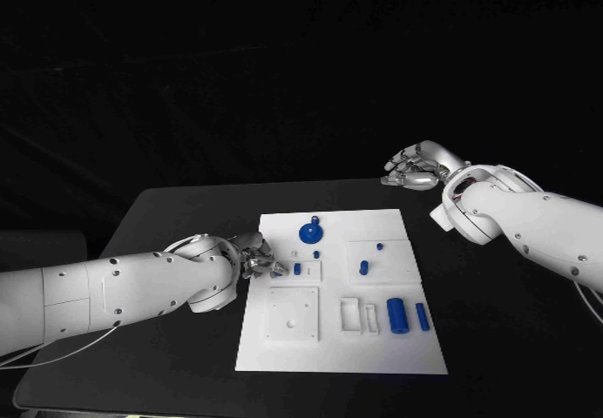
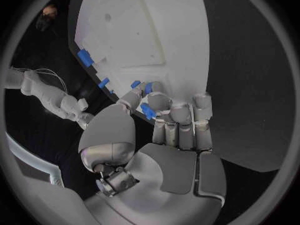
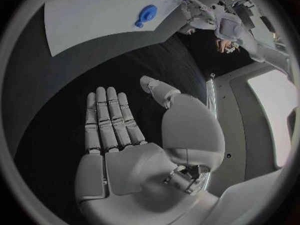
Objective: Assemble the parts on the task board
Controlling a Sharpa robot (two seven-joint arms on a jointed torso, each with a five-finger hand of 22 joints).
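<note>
left hand (image 1: pixel 258 260) is at the left edge of the white board (image 1: pixel 315 348), pinching a small blue part (image 2: pixel 147 110); right hand (image 1: pixel 418 165) hangs flat and holds nothing, past the board's far corner

Not much besides the black surface (image 1: pixel 164 218) everything sits on. It's dark and matte, with its far edge running across the upper middle of the head view and its left corner angling down toward the near side. Behind it hangs a black backdrop (image 1: pixel 252 87) with faint folds, like cloth. From the right wrist the same surface (image 3: pixel 75 70) shows dark grey.
</note>
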